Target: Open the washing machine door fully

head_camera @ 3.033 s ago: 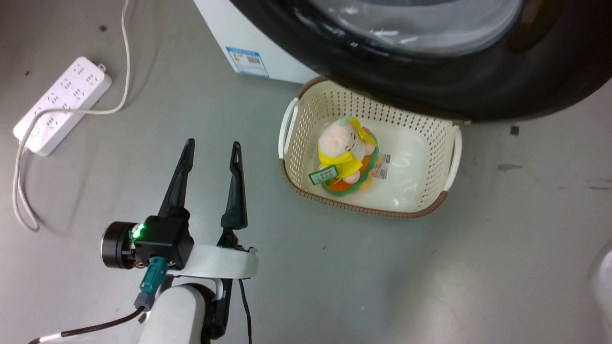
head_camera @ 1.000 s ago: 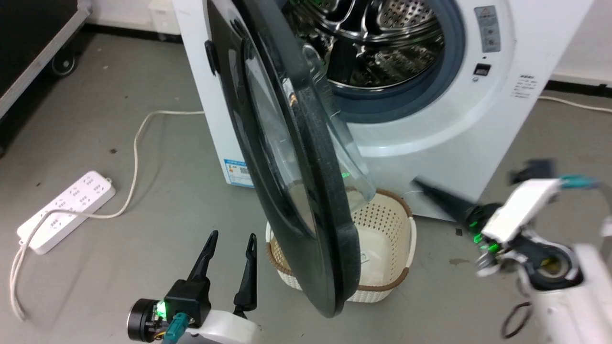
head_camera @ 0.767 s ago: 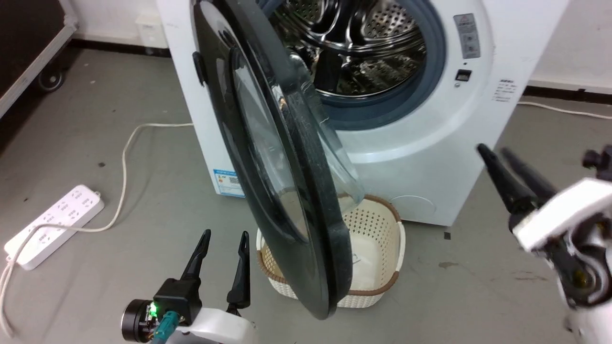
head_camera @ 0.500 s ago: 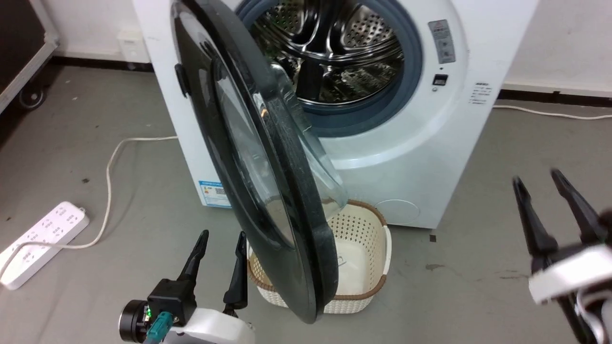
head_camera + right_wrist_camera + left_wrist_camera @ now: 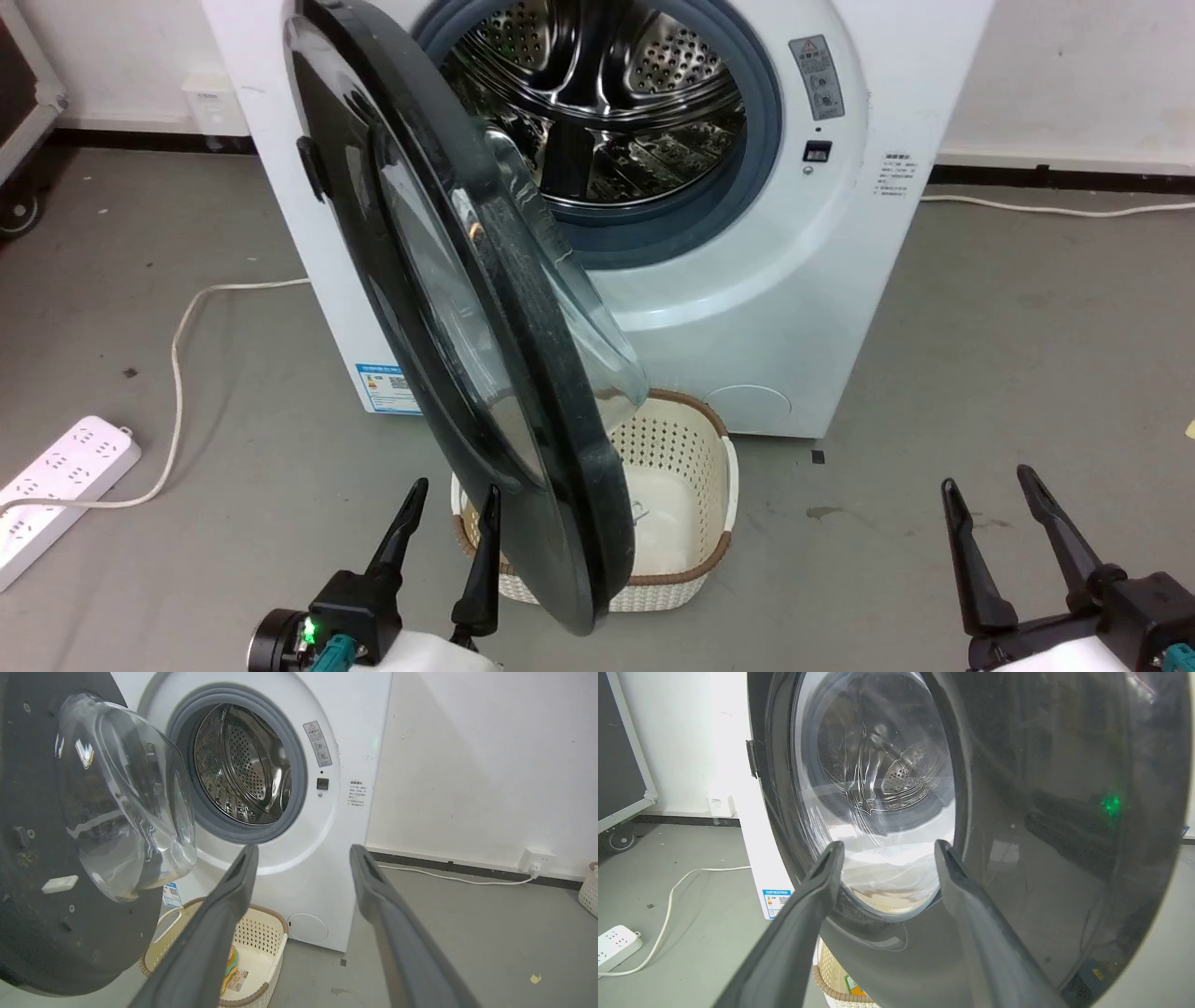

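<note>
The washing machine door stands roughly halfway out from the washing machine, hinged on the left of the head view and edge-on to that camera, so it likely has more swing to go. Both tools are spread wide and hold nothing. The left tool is low, just beside the door's outer face, though contact cannot be told. The right tool is well apart over the floor. A good move would be to press on the black rim near the free edge, far from the hinge, and follow the door's arc rather than pushing straight. It should keep off the glass and off the cream basket that sits under the door's lower edge. The door is large, round and glossy black. Its clear bowl window bulges toward the open steel drum.
</note>
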